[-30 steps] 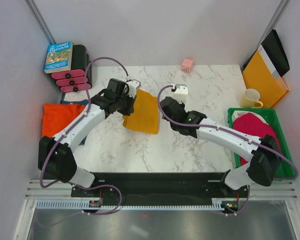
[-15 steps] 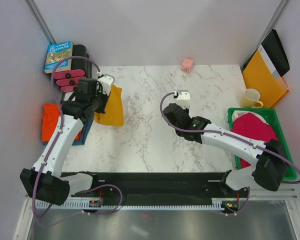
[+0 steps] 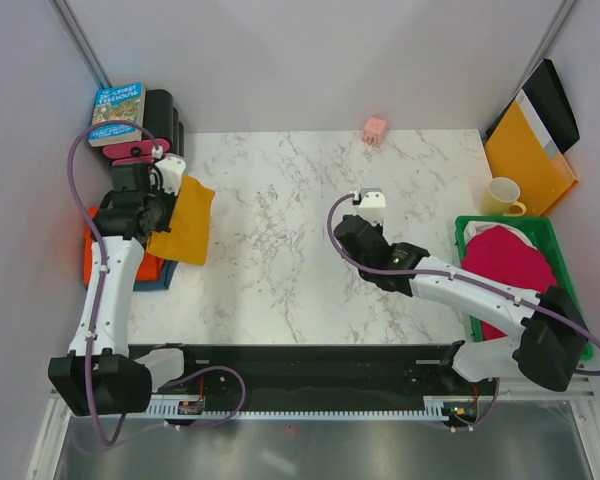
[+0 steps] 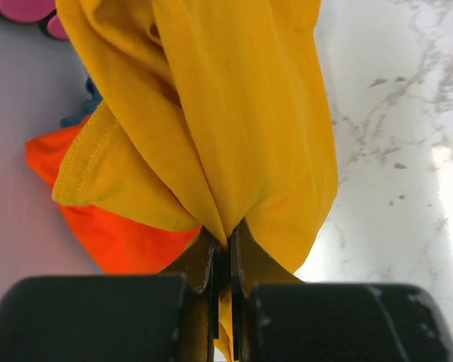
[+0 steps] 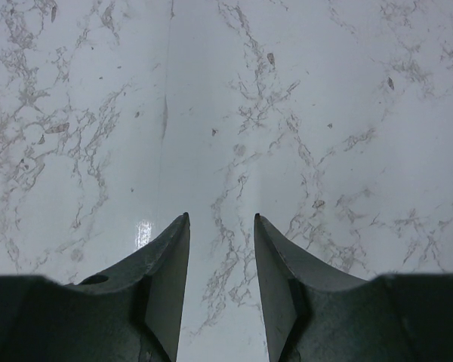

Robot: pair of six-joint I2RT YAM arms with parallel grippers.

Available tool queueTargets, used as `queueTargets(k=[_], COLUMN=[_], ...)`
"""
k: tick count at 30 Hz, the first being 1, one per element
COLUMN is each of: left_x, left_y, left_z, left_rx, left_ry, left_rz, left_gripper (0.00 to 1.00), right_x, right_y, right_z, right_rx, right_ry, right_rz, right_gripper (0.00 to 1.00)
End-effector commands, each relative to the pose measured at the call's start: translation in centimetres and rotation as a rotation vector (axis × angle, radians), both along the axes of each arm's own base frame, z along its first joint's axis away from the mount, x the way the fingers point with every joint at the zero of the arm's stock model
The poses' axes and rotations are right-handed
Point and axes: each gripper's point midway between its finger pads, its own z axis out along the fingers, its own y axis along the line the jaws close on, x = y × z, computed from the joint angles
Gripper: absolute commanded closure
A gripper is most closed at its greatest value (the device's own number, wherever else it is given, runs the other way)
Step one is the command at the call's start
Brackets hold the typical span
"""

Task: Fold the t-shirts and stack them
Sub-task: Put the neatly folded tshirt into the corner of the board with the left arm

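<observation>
The mustard-yellow t-shirt (image 4: 234,113) hangs bunched from the left hand (image 4: 225,245), clenched on a pinch of its cloth, above the red-orange t-shirt (image 4: 113,234) at the left edge of the desk (image 3: 280,260). The right hand (image 5: 220,234) hovers released over mid-desk, so nothing steadies the drooping folds. Dropped from here, they would likely splay open or land skewed, half off the stack.
</observation>
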Motion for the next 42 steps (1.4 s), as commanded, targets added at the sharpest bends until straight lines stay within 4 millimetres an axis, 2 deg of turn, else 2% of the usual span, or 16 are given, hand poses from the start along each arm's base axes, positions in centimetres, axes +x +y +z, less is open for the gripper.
queueTargets(k=[1,2,4,14,18,21,23,24,28,33,39,40,42], left_x=[0.7,0.6,0.6,0.7,0.8,0.2,0.2,0.0,-0.4,-1.0,-0.1,0.0,0.5], left_y=[3.6,4.8,5.8,8.8,11.1,14.7,16.1,17.2,19.6,21.2,22.8,23.0,23.4], left_z=[0.5,0.5,0.4,0.0,-0.9,-1.3,-1.7,-2.5,-3.8,-6.9,-10.9,-12.1,-12.8], left_rx=[0.044,0.046,0.03,0.019,0.021,0.01,0.006,-0.008,-0.035,-0.074,-0.132,-0.149,-0.16], left_ry=[-0.032,-0.034,-0.04,-0.041,-0.038,-0.044,-0.044,-0.033,-0.031,-0.015,0.02,0.041,0.037], left_rz=[-0.004,0.021,0.034,0.067,0.107,0.183,0.202,0.222,0.261,0.281,0.319,0.324,0.338], left_gripper=[0.98,0.98,0.98,0.98,0.98,0.98,0.98,0.98,0.98,0.98,0.98,0.98,0.98], right_x=[-0.2,-0.4,-0.6,-0.8,-0.8,-0.9,-1.0,-1.0,-1.2,-1.0,-1.0,-1.0,-1.0], right_y=[-0.2,-0.2,-0.4,-0.3,-0.2,-0.2,-0.3,-0.4,-0.4,-0.3,0.2,0.2,0.2], right_z=[0.2,-0.3,-0.6,-1.3,-1.4,-1.4,-1.6,-1.7,-2.3,-2.2,-2.7,-2.8,-2.8], right_rx=[0.044,0.044,0.047,0.043,0.054,0.054,0.049,0.045,0.027,0.022,0.011,0.008,0.003], right_ry=[-0.023,-0.015,-0.009,0.007,0.015,0.022,0.028,0.031,0.056,0.067,0.099,0.103,0.11], right_rz=[-0.002,-0.001,-0.004,-0.001,-0.002,-0.003,-0.006,-0.007,-0.016,-0.025,-0.027,-0.031,-0.033], right_gripper=[0.53,0.53,0.53,0.53,0.53,0.52,0.53,0.53,0.53,0.53,0.53,0.53,0.53])
